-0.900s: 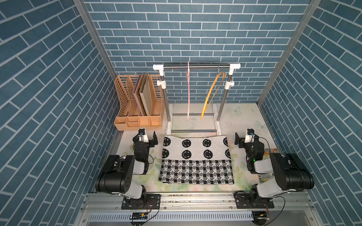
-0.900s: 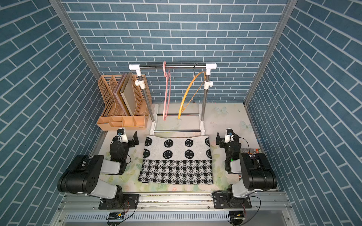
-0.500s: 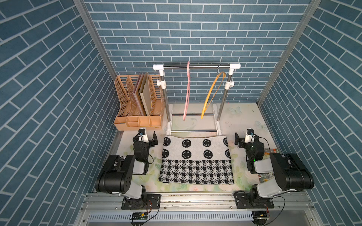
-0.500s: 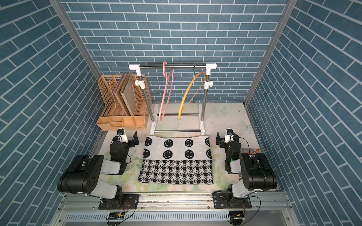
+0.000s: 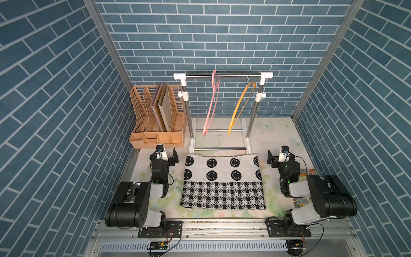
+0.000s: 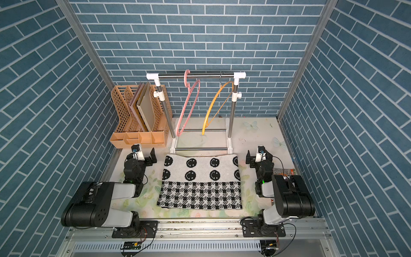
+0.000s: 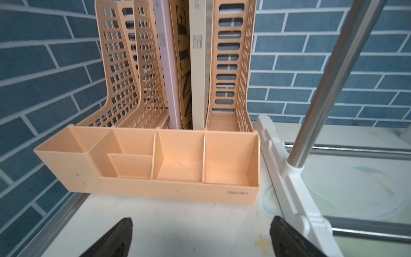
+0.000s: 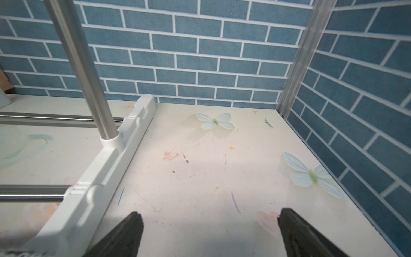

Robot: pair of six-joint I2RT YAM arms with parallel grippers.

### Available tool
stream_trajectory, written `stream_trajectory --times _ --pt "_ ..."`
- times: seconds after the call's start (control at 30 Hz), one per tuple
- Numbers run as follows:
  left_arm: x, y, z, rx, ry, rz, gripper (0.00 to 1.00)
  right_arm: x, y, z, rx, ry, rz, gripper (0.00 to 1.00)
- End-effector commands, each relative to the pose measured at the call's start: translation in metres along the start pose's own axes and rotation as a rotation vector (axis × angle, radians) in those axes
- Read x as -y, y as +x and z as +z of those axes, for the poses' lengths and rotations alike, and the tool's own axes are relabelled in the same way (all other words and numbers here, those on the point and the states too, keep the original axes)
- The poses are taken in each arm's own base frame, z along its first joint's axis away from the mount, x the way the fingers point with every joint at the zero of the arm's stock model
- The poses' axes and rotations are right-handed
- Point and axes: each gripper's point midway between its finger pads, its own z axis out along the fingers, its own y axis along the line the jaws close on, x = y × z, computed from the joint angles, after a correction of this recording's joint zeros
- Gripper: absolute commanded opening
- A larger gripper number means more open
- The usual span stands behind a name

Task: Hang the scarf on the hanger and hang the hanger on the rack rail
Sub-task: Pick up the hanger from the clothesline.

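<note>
We are working over a pale floral table [image 5: 273, 138]. The clothes rack [image 5: 233, 75] is standing at its back, putting the hangers within reach of both arms. The scarf [image 5: 222, 184] is lying flat and folded between the arms, its far edge just in front of the rack's base, so either arm could be taking a corner. The orange file organiser [image 5: 155, 111] is sitting beside the rack's left post, clear of the work. The pink hanger [image 5: 213, 104] and yellow hanger [image 5: 241, 104] are hanging bare from the rail. Our left gripper [image 7: 201, 222] and right gripper [image 8: 211, 213] are resting either side of the scarf, jaws spread wide, holding nothing. We are judging the hanging not yet begun.
</note>
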Motion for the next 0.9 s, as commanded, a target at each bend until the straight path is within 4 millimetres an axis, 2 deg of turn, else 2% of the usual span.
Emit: stream_trajectory --times 0.0,0.07,0.13,0.2,0.23,0.27,0.33,0.4,0.47,0.53,0.6,0.73,0.87 --pt "-0.012 -0.039 0.013 -0.06 -0.091 -0.098 1.0 0.034 -0.04 -0.004 0.033 0.179 0.102 1.0" --pt "-0.019 -0.056 0.018 -0.138 -0.152 -0.19 1.0 0.051 -0.056 -0.01 -0.008 0.257 0.207 1.0" --pt "-0.031 -0.07 0.012 -0.159 -0.219 -0.303 1.0 0.061 -0.063 -0.019 -0.055 0.307 0.286 1.0" --pt "-0.046 -0.084 0.001 -0.158 -0.306 -0.412 0.99 0.056 -0.075 -0.025 -0.046 0.27 0.313 1.0" --pt "-0.055 -0.084 -0.008 -0.189 -0.364 -0.469 1.0 0.049 -0.081 -0.027 -0.033 0.222 0.325 1.0" --pt "-0.055 -0.092 -0.012 -0.202 -0.347 -0.511 1.0 0.04 -0.087 -0.028 -0.029 0.16 0.325 1.0" --pt "-0.034 -0.123 -0.025 -0.181 -0.17 -0.582 0.98 0.022 -0.093 -0.029 -0.072 0.056 0.327 0.98" --pt "-0.017 -0.152 -0.046 -0.17 -0.063 -0.637 0.95 0.016 -0.088 -0.033 -0.149 0.033 0.358 0.94" --pt "0.001 -0.183 -0.066 -0.173 0.033 -0.651 0.95 0.013 -0.091 -0.042 -0.194 0.024 0.393 0.92" --pt "0.018 -0.207 -0.082 -0.203 0.102 -0.628 0.95 0.002 -0.096 -0.055 -0.215 0.001 0.396 0.91" --pt "0.036 -0.225 -0.093 -0.253 0.178 -0.611 0.89 -0.009 -0.1 -0.066 -0.242 -0.028 0.374 0.89" --pt "0.08 -0.265 -0.097 -0.333 0.351 -0.578 0.83 -0.021 -0.092 -0.088 -0.328 -0.065 0.352 0.84" --pt "0.129 -0.315 -0.095 -0.392 0.47 -0.438 0.83 -0.033 -0.075 -0.111 -0.445 -0.123 0.362 0.82"
